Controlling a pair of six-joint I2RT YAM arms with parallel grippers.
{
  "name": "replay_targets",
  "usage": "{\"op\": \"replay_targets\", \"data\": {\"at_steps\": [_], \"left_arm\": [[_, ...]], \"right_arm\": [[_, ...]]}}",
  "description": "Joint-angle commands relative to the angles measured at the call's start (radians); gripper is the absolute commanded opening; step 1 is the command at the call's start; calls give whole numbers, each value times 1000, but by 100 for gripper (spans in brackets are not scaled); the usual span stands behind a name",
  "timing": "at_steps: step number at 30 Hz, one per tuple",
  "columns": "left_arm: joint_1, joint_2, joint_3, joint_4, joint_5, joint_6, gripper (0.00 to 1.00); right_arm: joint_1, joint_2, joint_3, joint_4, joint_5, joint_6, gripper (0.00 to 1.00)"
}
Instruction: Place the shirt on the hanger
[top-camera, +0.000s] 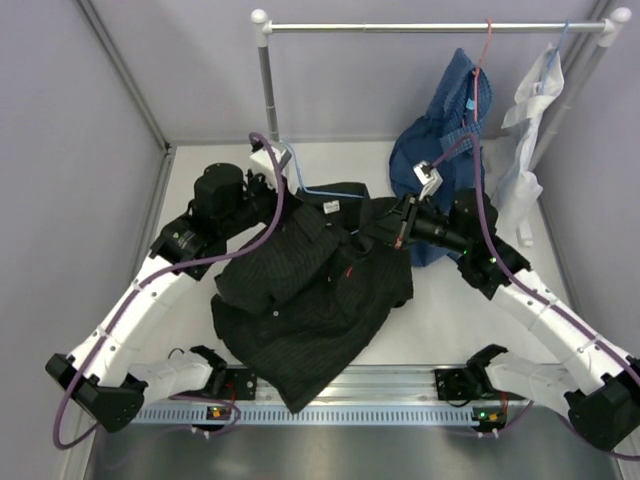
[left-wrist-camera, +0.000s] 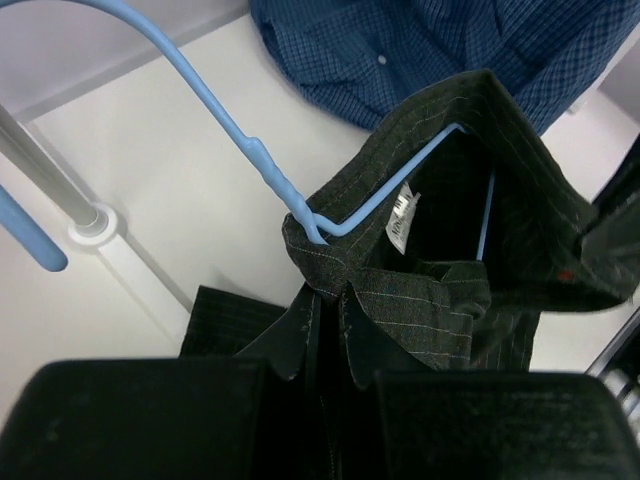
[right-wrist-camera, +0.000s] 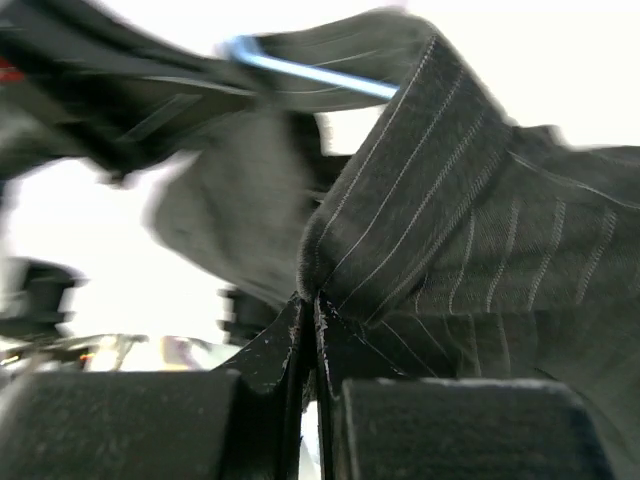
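The black pinstriped shirt (top-camera: 310, 285) hangs above the white table, its collar lifted between both arms. The light-blue wire hanger (left-wrist-camera: 215, 95) has its hook sticking out of the collar (left-wrist-camera: 440, 190), with its frame running inside the neck opening. My left gripper (left-wrist-camera: 330, 300) is shut on the collar's near edge, just below the hanger's neck. My right gripper (right-wrist-camera: 310, 300) is shut on a fold of the shirt (right-wrist-camera: 420, 220) at the far side of the collar, with a piece of the hanger (right-wrist-camera: 310, 70) showing above. In the top view the hanger (top-camera: 322, 191) peeks out between the left gripper (top-camera: 296, 200) and the right gripper (top-camera: 398, 232).
A clothes rack (top-camera: 430, 27) stands at the back, its left pole (top-camera: 268, 90) behind my left wrist. A blue checked shirt (top-camera: 450, 130) on a red-pink hanger (top-camera: 487, 50) and a white garment (top-camera: 530, 110) hang at its right end. Grey walls close in both sides.
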Motion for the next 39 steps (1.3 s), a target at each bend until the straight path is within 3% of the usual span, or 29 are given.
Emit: {"op": "replay_targets", "data": {"at_steps": [1,4,9,12,13,15,16,18,19,23,25,32,37,39], "left_arm": [[-1,-8,31,215,-1,-118,0],[-1,18,57,259,71,-147,0],[1,-29,-16,490,146,-196,0],[1,-16,28,478,218,-143,0],[1,-13,42,463,238,-125,0],[1,-13,71,423,277,-92,0],[1,-13,82,402,281,-51,0],[1,-8,121,318,298,25,0],[1,-1,138,279,316,46,0],[1,44,198,135,517,141,0],[1,50,197,130,646,110,0],[-1,128,246,131,957,-34,0],[-15,148,263,130,1054,-84,0],[-21,154,264,131,1059,-94,0]], "right_arm": [[79,-17,-7,372,-37,164,0],[107,-8,11,350,-13,147,0],[107,11,-99,379,24,189,0],[108,-18,-119,289,62,148,12],[107,-29,-114,247,70,132,28],[99,-72,-65,145,70,33,35],[77,-108,-9,13,59,-7,41],[34,-151,48,-92,-20,-119,50],[-18,-196,112,-185,-51,-155,59],[-123,-207,325,-412,-359,-360,64],[-129,-190,398,-476,-395,-442,64],[-131,-28,547,-447,-425,-488,63],[-114,64,502,-44,-530,-257,60],[-90,91,512,-8,-512,-235,59]]}}
